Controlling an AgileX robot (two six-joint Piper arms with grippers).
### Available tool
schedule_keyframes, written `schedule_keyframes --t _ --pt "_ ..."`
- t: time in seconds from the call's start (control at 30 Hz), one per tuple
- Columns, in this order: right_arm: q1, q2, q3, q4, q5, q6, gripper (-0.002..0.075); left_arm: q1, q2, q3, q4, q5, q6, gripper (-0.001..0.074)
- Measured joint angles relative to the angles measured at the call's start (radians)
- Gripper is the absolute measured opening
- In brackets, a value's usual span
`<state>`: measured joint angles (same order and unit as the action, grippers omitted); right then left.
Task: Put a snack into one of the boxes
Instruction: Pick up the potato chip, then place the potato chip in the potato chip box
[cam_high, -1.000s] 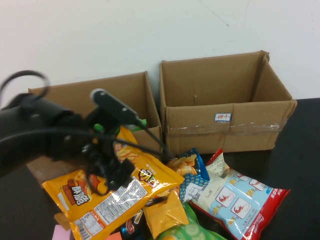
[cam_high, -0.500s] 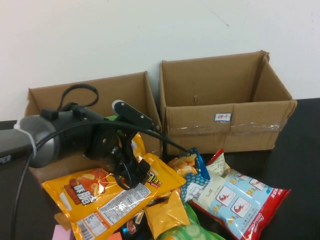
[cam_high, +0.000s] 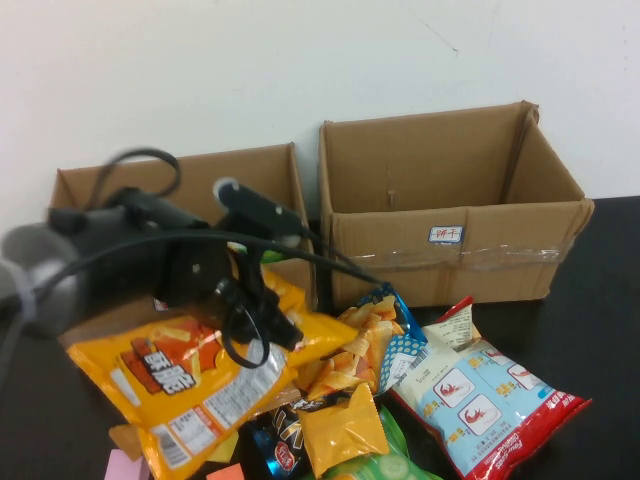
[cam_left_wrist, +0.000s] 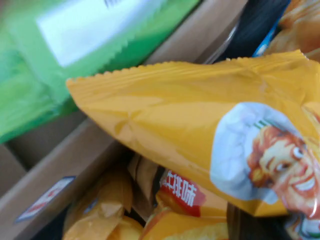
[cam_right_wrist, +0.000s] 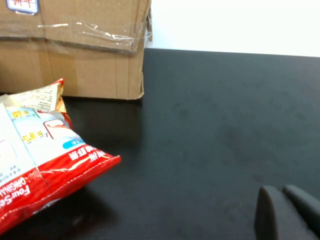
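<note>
White wall and a black table (cam_high: 600, 260) frame the high view: two cardboard boxes stand at the back, the left box (cam_high: 200, 180) at ten o'clock and the right box (cam_high: 450, 200) at one o'clock, with a heap of snack bags in front. At nine o'clock the left gripper (cam_high: 262, 322) is clamped on the orange chip bag (cam_high: 180, 375), raised just before the left box; the carry step looks under way, and next comes lifting it over the rim and letting go

From the left wrist, the orange chip bag (cam_left_wrist: 200, 135) fills the view, with a green bag (cam_left_wrist: 60, 55) inside the box beyond

From the right wrist, the right gripper (cam_right_wrist: 282, 212) hangs over bare table, fingers together, holding nothing, near a red-and-white bag (cam_right_wrist: 35, 155)
</note>
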<state>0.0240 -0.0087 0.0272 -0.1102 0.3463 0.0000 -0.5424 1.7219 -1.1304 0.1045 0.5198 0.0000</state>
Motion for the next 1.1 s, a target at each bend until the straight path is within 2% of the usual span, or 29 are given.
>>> schedule_keyframes --t 0.3,0.43,0.53,0.7,0.8,0.9,1.1 --pt "0.000 0.000 0.000 0.000 0.000 0.000 0.0000 -0.059 -0.360 0.000 0.015 0.107 -0.065 0.0176" --pt "0.000 0.000 0.000 0.000 0.000 0.000 0.0000 -0.047 -0.496 0.000 0.153 0.009 -0.198 0.0176" --pt "0.000 0.000 0.000 0.000 0.000 0.000 0.0000 0.028 -0.555 0.000 0.337 -0.170 -0.386 0.0176" --pt "0.000 0.000 0.000 0.000 0.000 0.000 0.0000 0.261 -0.540 0.000 0.630 -0.585 -0.745 0.0176" --pt "0.000 0.000 0.000 0.000 0.000 0.000 0.0000 0.371 -0.462 0.000 0.765 -0.761 -0.912 0.0176" --pt "0.000 0.000 0.000 0.000 0.000 0.000 0.0000 0.447 -0.355 0.000 0.812 -0.852 -0.983 0.0175" --pt "0.000 0.000 0.000 0.000 0.000 0.000 0.0000 0.531 -0.134 0.002 0.779 -0.945 -0.993 0.0174"
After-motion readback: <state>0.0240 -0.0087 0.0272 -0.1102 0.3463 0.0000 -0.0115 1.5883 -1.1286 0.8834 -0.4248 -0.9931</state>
